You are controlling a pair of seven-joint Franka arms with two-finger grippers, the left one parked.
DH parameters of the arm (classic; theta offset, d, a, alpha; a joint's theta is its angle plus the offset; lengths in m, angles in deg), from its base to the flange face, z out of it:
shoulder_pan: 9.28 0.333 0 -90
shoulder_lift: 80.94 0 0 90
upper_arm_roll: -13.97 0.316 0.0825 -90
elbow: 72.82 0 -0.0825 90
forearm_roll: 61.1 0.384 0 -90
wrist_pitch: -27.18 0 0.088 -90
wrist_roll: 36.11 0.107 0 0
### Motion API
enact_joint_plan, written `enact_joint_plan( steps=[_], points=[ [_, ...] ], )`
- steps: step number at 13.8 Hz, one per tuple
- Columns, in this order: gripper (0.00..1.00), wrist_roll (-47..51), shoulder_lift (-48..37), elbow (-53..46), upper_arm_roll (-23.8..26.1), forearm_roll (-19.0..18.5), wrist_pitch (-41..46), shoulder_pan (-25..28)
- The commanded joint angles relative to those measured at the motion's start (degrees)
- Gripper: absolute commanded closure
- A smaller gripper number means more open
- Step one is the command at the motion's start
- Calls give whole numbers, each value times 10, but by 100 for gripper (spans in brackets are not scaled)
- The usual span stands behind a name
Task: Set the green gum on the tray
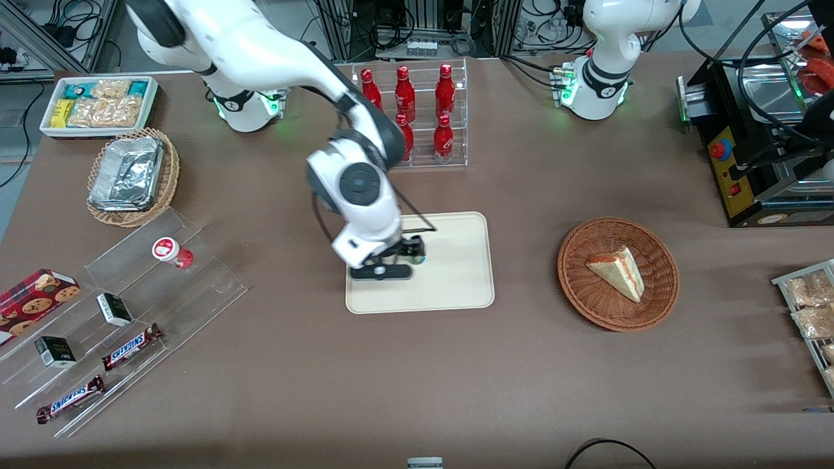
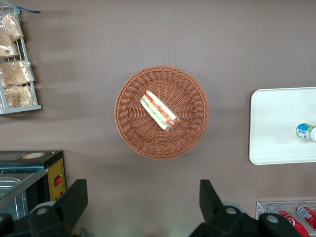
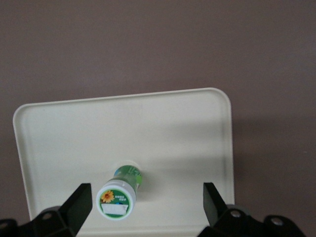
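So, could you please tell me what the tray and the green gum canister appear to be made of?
The tray looks like matte cream plastic: smooth, moulded rounded corners, low rim. The green gum canister, standing on it, seems to be plastic with a glossy printed wrap and a white lid, though that is uncertain. The pincer is open on either side of it, not touching.

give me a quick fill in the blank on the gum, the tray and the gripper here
1. The green gum lies on the ____.
2. The gripper above the gum has its fingers ____.
3. The brown wicker basket holds a wedge of ____.
4. The canister on the clear stand has a ____ body.

Missing words: tray; open; sandwich; red
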Motion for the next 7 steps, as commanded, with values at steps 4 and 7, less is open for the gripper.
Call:
enact_joint_plan(
  steps=[4,7],
  points=[
    [0,-104,-165,56,6,12,156,-91],
    [0,-224,-220,57,4,12,234,-174]
  ],
)
